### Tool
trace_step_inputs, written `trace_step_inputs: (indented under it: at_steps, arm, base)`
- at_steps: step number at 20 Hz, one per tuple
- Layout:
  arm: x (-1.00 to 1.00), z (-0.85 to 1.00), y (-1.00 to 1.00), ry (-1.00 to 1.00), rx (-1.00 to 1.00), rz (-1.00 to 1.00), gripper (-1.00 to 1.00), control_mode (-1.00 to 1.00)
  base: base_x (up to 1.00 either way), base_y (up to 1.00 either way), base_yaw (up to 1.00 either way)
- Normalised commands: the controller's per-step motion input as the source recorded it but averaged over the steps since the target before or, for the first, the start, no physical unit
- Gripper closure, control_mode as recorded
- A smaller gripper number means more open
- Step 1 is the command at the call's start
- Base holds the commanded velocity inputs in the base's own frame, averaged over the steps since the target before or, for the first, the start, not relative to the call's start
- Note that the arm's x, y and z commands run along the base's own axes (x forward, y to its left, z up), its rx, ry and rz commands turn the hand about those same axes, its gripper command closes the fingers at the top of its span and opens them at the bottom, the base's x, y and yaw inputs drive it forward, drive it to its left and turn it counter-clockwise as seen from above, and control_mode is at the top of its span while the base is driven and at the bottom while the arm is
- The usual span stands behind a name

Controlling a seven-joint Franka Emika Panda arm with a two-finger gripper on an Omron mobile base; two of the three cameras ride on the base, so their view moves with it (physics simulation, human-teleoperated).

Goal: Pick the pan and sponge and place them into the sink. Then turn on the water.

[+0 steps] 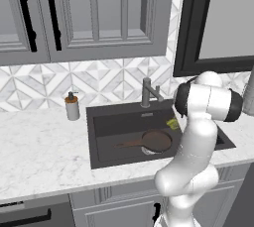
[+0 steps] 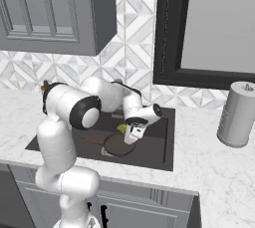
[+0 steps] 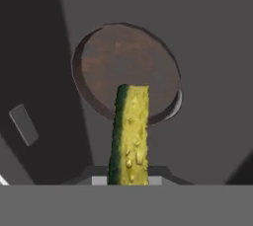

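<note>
The dark brown pan (image 1: 156, 140) lies flat on the floor of the charcoal sink (image 1: 119, 124), its slim handle pointing left. In the hand view the pan (image 3: 126, 72) sits straight below, partly covering the steel drain (image 3: 177, 102). My gripper (image 2: 130, 136) hangs inside the sink (image 2: 157, 145) just above the pan (image 2: 117, 147), shut on the sponge (image 2: 121, 128). The sponge (image 3: 129, 136) stands on edge, yellow with its green side to the left. The sponge (image 1: 172, 123) also peeks out beside my arm. No water runs from the grey faucet (image 1: 147, 92).
A soap dispenser (image 1: 72, 106) stands on the marble counter left of the sink. A grey paper towel roll (image 2: 236, 114) stands on the counter to the right. Grey wall cabinets (image 1: 89, 13) and a dark window frame (image 2: 169, 33) hang above.
</note>
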Motion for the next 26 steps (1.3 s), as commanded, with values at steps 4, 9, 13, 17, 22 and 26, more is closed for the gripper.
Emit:
trace_step_inputs:
  at_steps: [4,9,13,17,22,26]
  arm:
    - [0.48,-0.62,-0.08,0.03,0.06,0.00,1.00,-1.00]
    - [0.50,-0.56,0.00,0.04,0.04,-0.03,1.00,-1.00]
    - [0.47,-0.53,0.00,0.05,0.01,-0.05,1.00,-1.00]
    - [0.19,-0.42,0.01,0.00,0.02,-0.04,1.00,-1.00]
    - [0.00,-0.41,0.05,0.00,0.00,-0.02,1.00,-1.00]
    - [0.00,-0.29,0.11,-0.01,0.01,-0.02,1.00,-1.00]
  base:
    - [0.00,0.00,0.00]
    - [0.00,0.00,0.00]
    - [0.00,0.00,0.00]
    - [0.00,0.00,0.00]
    - [0.00,0.00,0.00]
    - [0.00,0.00,0.00]
